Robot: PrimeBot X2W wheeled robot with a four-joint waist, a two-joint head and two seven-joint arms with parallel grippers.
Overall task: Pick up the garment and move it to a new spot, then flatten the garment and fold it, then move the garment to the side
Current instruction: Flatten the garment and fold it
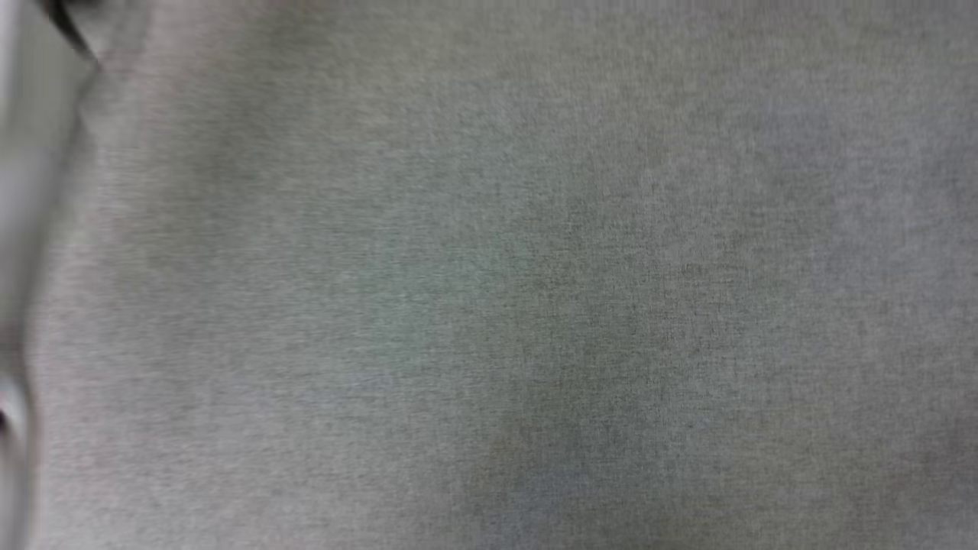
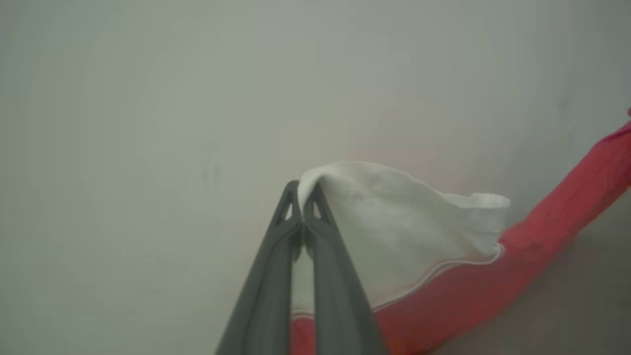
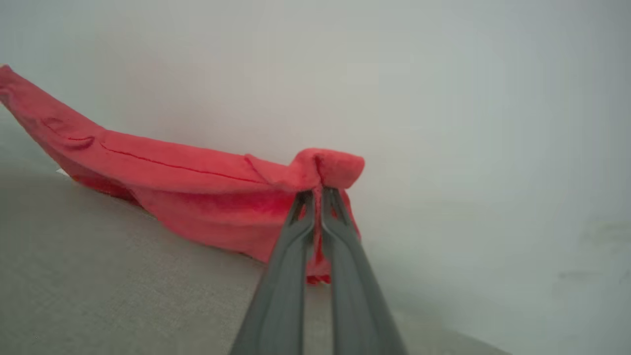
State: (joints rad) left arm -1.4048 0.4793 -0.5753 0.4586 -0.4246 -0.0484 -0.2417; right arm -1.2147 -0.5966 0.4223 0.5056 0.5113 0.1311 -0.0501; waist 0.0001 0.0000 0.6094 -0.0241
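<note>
In the left wrist view my left gripper is shut on the white sleeve of the garment, pinching a fold at the fingertips. The red body of the garment runs off to the right edge as a stretched band. In the right wrist view my right gripper is shut on a red hem corner of the garment, which bunches over the fingertips. From there the red cloth stretches up to the left edge, lifted off the grey surface.
The head view looks close at a grey woven cloth surface, with a pale blurred edge at the far left. The same grey surface lies under the garment in the right wrist view. A plain pale wall stands behind both grippers.
</note>
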